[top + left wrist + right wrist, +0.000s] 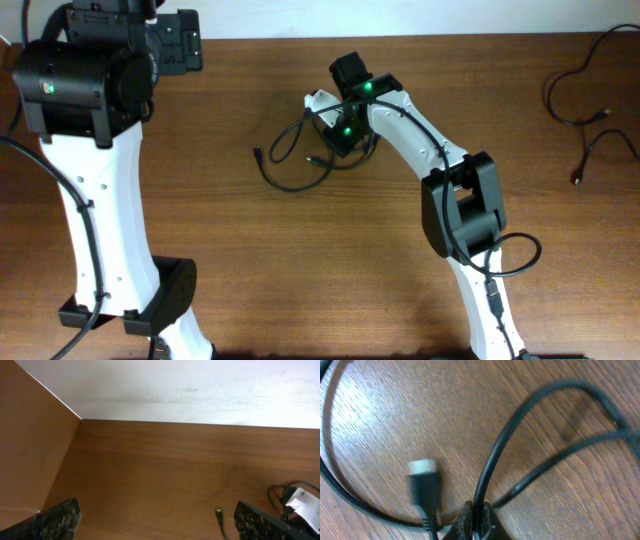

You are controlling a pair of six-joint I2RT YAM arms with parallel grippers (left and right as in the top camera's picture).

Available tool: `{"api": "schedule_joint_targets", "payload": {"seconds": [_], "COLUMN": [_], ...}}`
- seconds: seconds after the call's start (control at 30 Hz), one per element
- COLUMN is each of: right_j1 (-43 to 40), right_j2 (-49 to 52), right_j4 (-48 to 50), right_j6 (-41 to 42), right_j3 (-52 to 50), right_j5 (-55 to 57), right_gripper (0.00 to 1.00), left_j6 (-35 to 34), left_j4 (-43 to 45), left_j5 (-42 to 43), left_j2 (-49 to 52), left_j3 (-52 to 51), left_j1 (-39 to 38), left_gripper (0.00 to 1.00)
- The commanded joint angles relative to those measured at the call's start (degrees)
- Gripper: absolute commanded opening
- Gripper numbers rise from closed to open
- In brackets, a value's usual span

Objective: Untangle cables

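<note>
Pinching one strand of the cables [490,460] in closed right gripper [474,521], tangle lying at centre of overhead frame, left gripper [157,522] wide open and empty at upper left; judged light, limp, slick, so best gripped just behind plug [423,482], pulled gently.

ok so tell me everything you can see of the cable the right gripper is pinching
The cable is a thin black cord, smooth and rubbery-looking. The right gripper is shut on one strand of it, which runs away from the fingers and curves right in a loose loop lying over the wooden table. A black plug with a pale metal tip lies just left of the grip; whether it is this cable's own end is unclear.
</note>
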Motion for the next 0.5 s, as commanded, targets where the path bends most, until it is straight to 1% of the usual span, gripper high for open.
{"api": "schedule_joint_targets", "payload": {"seconds": [0.0, 0.2, 0.27, 0.37, 0.47], "right_j1": [-1.51, -2.36, -2.43, -2.36, -2.32], "right_j2": [0.94, 0.24, -2.12, -6.45, -11.72], "right_j4": [-1.36, -2.29, -4.63, -10.1, -14.01], "right_j6": [0.52, 1.75, 1.79, 1.9, 6.34], "right_j3": [-0.42, -0.28, 1.05, 5.55, 12.39], "right_j5": [0.48, 0.37, 0.46, 0.5, 0.52], "right_gripper": [0.04, 0.04, 0.04, 0.04, 0.04], "left_j6": [-0.96, -0.96, -0.96, -0.96, -0.96], "left_j4": [0.0, 0.07, 0.02, 0.15, 0.44], "left_j5": [1.18, 1.18, 1.29, 3.93, 6.25], "left_j2": [-0.24, -0.24, -0.24, -0.22, -0.04], "left_j3": [0.63, 0.63, 0.63, 0.63, 0.63], "left_j1": [-0.04, -0.04, -0.04, -0.04, -0.02], "left_gripper": [0.99, 0.99, 0.99, 0.99, 0.99]}}
